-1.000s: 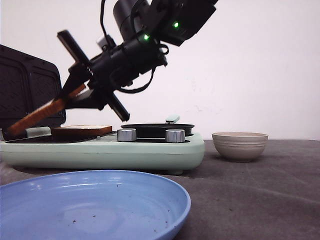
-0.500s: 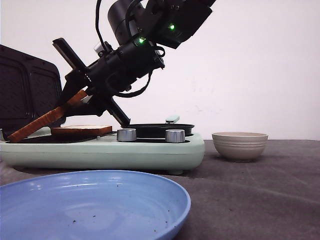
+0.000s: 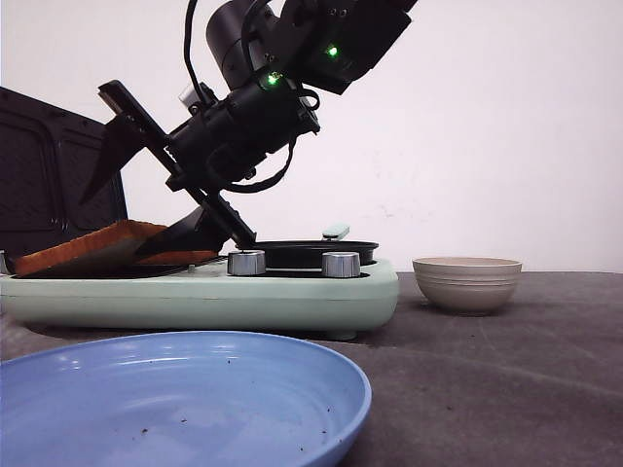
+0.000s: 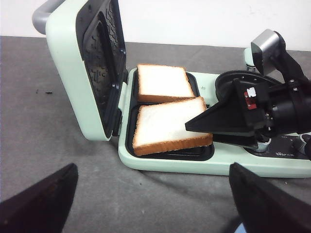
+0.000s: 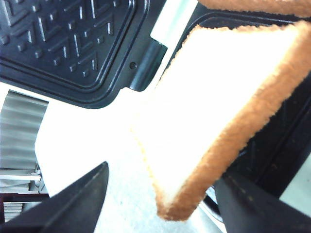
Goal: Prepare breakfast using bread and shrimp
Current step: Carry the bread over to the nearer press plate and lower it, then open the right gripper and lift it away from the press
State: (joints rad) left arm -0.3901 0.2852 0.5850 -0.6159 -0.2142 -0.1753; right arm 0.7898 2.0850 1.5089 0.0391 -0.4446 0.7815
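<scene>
Two bread slices (image 4: 167, 124) lie in the sandwich maker (image 4: 160, 160); nearer slice directly beneath right claw (image 3: 146, 185), spread wide, empty.

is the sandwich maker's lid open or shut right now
Open. The lid stands upright behind the bottom plate, where both bread slices lie uncovered.

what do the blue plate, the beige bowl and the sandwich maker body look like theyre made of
The shallow blue plate looks like glossy plastic or melamine: soft sheen, thin rim. The ribbed beige bowl seems matte glazed ceramic, though plastic is possible. The pale green sandwich maker appears to be smooth moulded plastic, with dark patterned plates that look like non-stick coated metal.
</scene>
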